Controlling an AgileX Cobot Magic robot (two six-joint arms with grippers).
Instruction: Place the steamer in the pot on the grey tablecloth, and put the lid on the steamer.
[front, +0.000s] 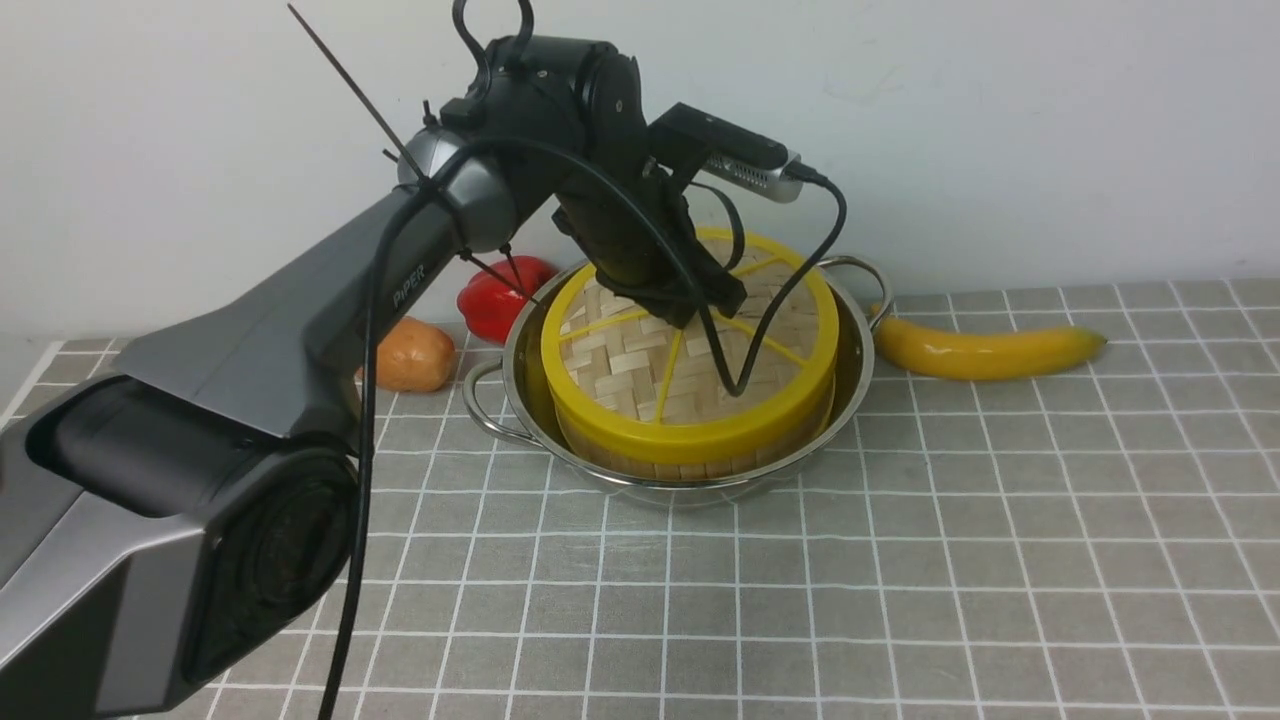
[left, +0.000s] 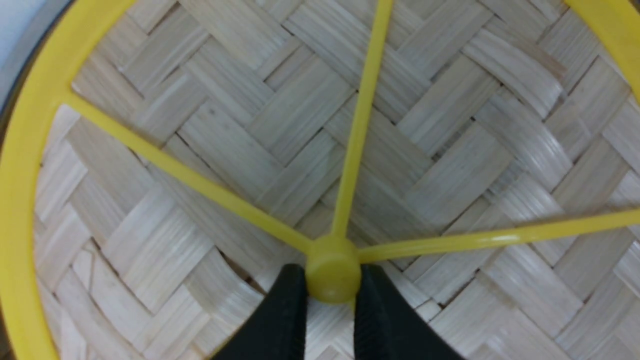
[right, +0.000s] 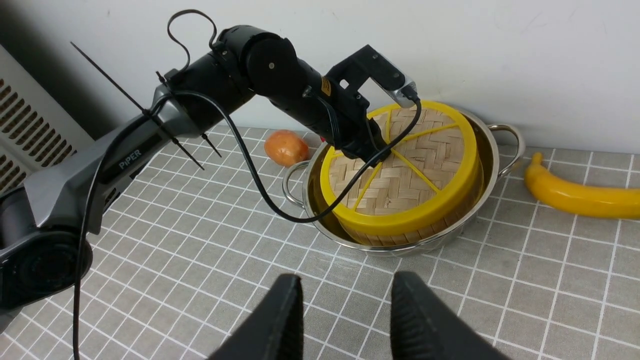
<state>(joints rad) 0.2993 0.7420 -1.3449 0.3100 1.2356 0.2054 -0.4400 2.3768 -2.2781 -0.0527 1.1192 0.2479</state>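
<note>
The shiny steel pot (front: 862, 345) stands on the grey tablecloth (front: 900, 560). The bamboo steamer (front: 690, 468) sits inside it, with only its slat wall showing under the lid (front: 640, 375). The flat woven lid with its yellow rim lies on top of the steamer. My left gripper (front: 702, 308) reaches down onto the lid's centre. In the left wrist view its black fingers (left: 285, 312) press both sides of the yellow hub (left: 332, 267). My right gripper (right: 345, 295) is open and empty above the cloth, in front of the pot (right: 492, 150), and is out of the front view.
A yellow banana (front: 990, 350) lies right of the pot. A red pepper (front: 500, 295) and an orange-brown fruit (front: 415, 355) lie behind its left side. The left arm's cable hangs over the lid. A white wall runs behind the table.
</note>
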